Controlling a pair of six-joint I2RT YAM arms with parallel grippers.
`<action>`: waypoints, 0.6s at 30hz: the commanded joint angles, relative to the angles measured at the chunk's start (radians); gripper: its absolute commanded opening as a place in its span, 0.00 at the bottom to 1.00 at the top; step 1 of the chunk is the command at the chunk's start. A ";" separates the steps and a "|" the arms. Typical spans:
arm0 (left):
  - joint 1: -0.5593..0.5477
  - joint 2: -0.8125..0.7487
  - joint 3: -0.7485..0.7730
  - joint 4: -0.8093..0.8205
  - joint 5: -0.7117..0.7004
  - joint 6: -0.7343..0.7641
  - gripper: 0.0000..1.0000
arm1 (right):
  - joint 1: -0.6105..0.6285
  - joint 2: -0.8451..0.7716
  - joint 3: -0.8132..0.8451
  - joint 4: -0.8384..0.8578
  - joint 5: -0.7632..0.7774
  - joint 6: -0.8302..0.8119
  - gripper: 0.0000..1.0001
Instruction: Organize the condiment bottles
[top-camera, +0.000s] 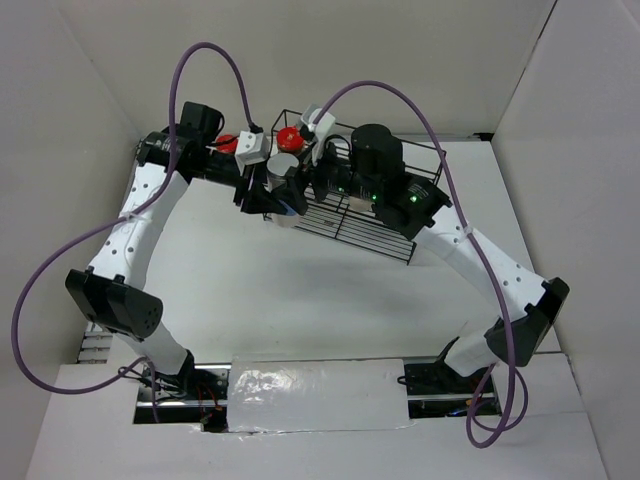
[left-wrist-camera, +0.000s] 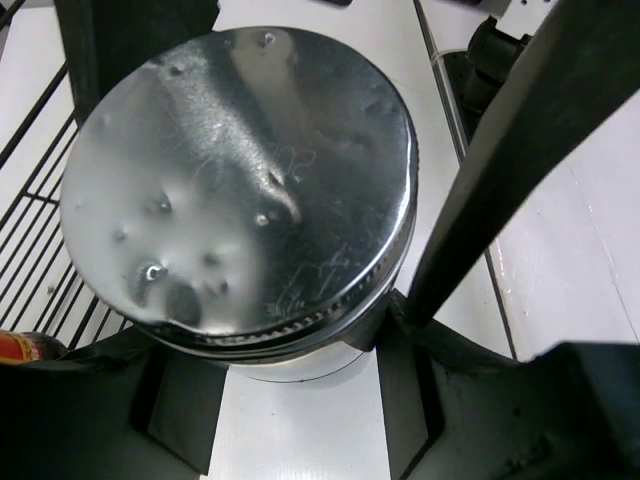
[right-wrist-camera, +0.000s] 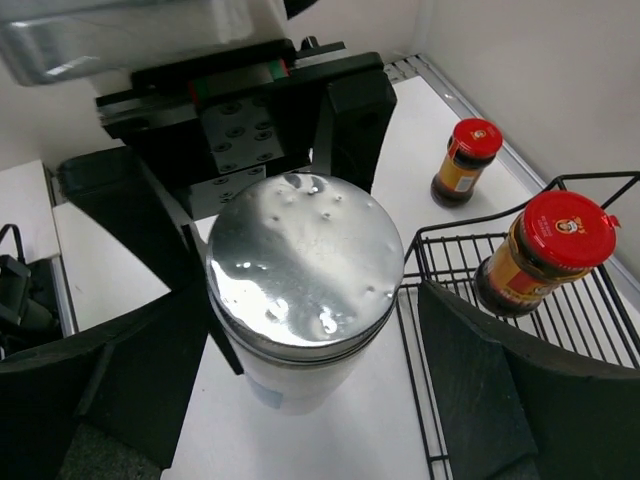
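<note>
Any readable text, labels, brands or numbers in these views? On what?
No text is legible.
Red-capped jar in the wire rack: the cap emblem and yellow label are too blurred to read.
Other red-capped jar: the label is too small to read.
Silver-lidded jar: there is no print on the lid.
</note>
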 joint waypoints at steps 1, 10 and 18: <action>-0.012 -0.055 0.004 0.004 0.089 -0.007 0.00 | 0.000 -0.001 -0.016 0.088 0.017 0.016 0.88; -0.029 -0.063 -0.036 0.030 0.052 -0.039 0.00 | -0.008 -0.016 -0.033 0.139 -0.036 0.021 0.30; -0.010 -0.057 -0.056 0.135 -0.034 -0.211 0.99 | -0.009 -0.102 -0.124 0.188 0.135 0.041 0.00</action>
